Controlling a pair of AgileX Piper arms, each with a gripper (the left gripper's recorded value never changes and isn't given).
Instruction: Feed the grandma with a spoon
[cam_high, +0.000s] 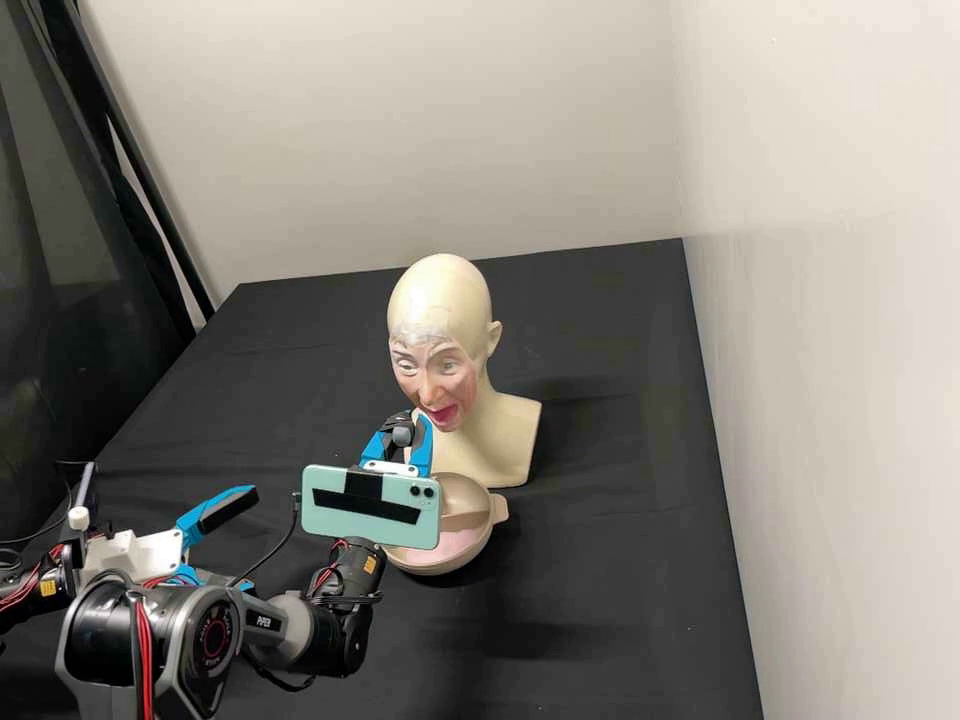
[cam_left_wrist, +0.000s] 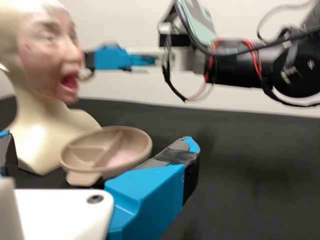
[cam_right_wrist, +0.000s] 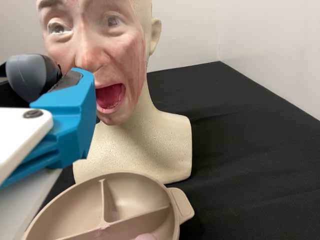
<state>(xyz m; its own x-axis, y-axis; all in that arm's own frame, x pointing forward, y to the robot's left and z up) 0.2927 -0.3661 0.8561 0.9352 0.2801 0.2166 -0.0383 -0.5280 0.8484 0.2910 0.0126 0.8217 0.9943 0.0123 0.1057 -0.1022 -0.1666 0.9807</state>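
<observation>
A: What's behind it all?
B: A plain off-white back wall (cam_high: 400, 120), meeting an off-white side wall (cam_high: 830, 300) in a corner on the right.
A: And underneath?
B: A black cloth-covered table (cam_high: 620, 330), reaching both walls. On the left, a black cloth curtain (cam_high: 50, 260). Soft, even light.

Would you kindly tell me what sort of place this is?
Probably a robotics lab test corner: a black bench against bare white walls, a mannequin head behind a divided bowl, and the right gripper holding a spoon near its mouth.
</observation>
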